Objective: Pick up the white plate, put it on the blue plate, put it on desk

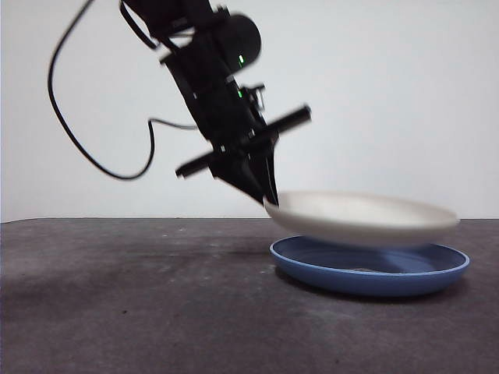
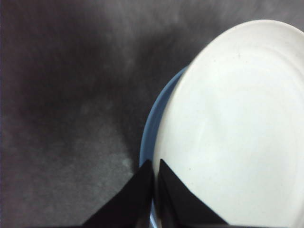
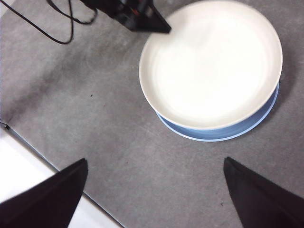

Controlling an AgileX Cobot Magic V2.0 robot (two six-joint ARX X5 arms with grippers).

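The desk [image 1: 117, 312] in the foreground bears the blue plate [image 1: 370, 274], with the white plate [image 1: 362, 216] held just above it, not yet resting. The left gripper [image 1: 265, 201] pinches the white plate's rim with jaws nearly closed; the right gripper [image 3: 154, 190] waits wide open, empty. The placing step appears under way, calling for a level descent before release.
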